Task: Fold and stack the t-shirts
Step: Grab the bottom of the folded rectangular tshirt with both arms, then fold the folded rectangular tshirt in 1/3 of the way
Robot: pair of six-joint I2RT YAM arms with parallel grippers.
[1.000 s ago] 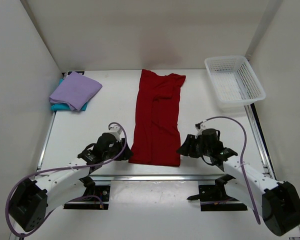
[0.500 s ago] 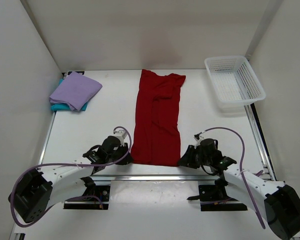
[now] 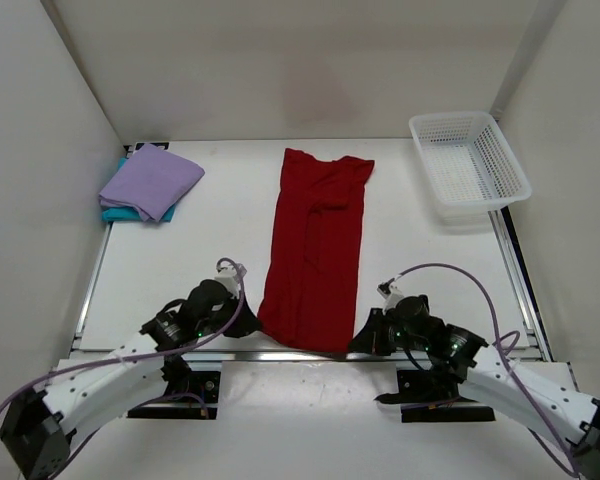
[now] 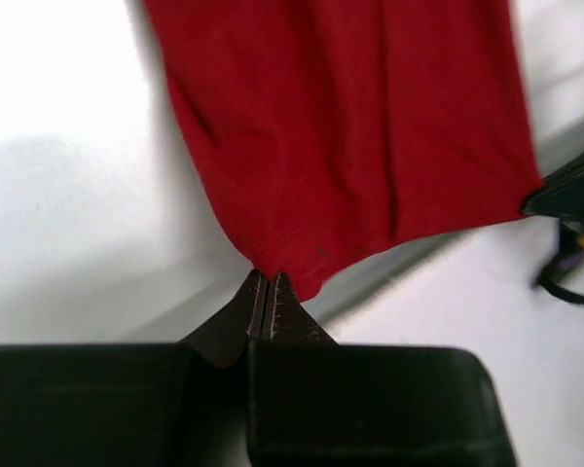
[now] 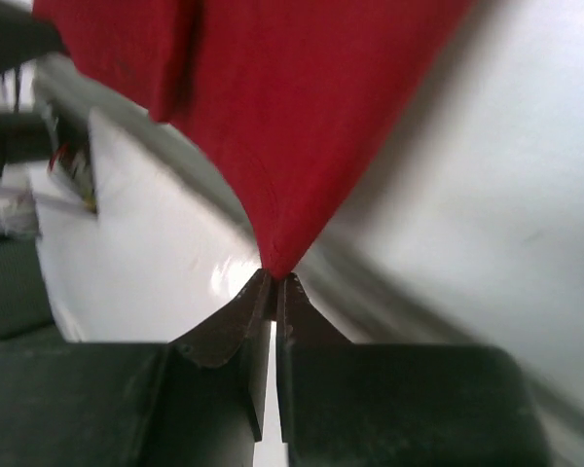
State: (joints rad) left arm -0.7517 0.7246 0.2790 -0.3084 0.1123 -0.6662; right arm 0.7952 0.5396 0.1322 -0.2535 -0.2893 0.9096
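Work centres on the dark red t-shirt [image 3: 315,250], which lies as a long narrow strip down the middle of the worktop [image 3: 200,250]. Its collar end points at the far edge and its hem reaches the near edge. The sides look already folded inward, since no sleeves stick out and a lengthwise crease runs down the cloth.

The left hand [image 4: 266,279] is pinched tight on the near left corner of the hem, with the jaws closed on a peak of red fabric. The right hand [image 5: 275,277] grips the near right corner the same way. Both corners are drawn taut toward the arms, at or just past the near edge.

At the far left corner, the lavender t-shirt [image 3: 152,180] sits folded on top of the teal t-shirt [image 3: 115,212], of which only a sliver shows beneath. A white mesh basket [image 3: 453,116] stands at the far right corner, well apart from the shirts.

By my reckoning, two of the three shirts are folded and stacked. The red one is partway through. What probably remains is to fold it crosswise, hem toward collar, and then carry it over to the pile.
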